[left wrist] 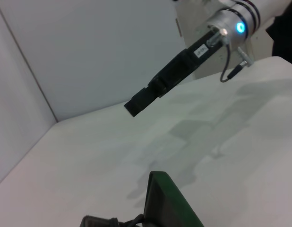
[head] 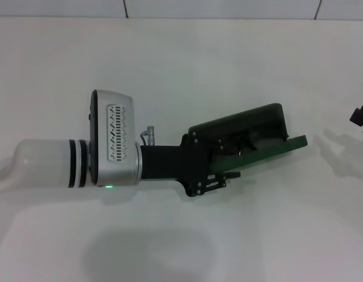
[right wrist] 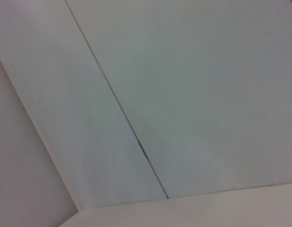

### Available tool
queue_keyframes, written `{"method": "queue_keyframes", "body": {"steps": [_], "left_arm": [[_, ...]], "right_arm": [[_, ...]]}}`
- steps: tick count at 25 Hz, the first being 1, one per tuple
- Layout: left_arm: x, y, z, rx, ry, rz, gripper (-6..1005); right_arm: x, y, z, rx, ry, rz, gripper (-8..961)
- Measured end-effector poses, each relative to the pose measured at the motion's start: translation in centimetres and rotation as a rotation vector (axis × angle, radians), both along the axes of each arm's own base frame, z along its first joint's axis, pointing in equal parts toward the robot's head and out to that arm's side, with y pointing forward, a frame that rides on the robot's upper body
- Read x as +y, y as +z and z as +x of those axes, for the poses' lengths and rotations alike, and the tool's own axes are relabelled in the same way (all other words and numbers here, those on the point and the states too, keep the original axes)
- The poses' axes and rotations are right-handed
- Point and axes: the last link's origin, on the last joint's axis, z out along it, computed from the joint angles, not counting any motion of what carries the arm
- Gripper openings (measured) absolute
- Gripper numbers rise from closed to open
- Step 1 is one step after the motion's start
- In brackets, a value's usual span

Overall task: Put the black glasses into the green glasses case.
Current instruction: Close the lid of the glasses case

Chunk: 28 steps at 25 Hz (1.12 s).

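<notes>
Head view: the left gripper (head: 228, 170) reaches into the open green glasses case (head: 252, 138), centre, toward three o'clock; its grip state cannot be told. Black glasses (head: 234, 144) lie inside. Right gripper (head: 360, 119) idles at three o'clock.

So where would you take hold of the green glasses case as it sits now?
Probably by the open green glasses case at its free end, where a thin flat half juts toward the robot's right. Come from that side with the right gripper, pinching across the thin edge. The left gripper covers the other end, so it is blocked.
</notes>
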Motion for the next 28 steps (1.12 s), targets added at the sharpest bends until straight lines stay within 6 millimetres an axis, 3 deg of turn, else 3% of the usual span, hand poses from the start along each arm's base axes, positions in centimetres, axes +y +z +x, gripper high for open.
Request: {"method": "queue_keyframes", "body": {"steps": [11,17,28], "left_arm": [[0.3,1.7,0.3,-0.107,0.060,-0.006,424],[1.1,2.7,0.5,-0.188,0.197,-0.009,420],[0.2,1.6,0.1,-0.144,0.294,-0.128,402]], "right_arm": [[-0.1,-0.1,-0.1,0.001,0.009,-0.006,319],[-0.1,-0.1,-0.1,0.001,0.011,-0.007,323],[-0.1,-0.1,0.0,-0.004,0.003,-0.002,330]]}}
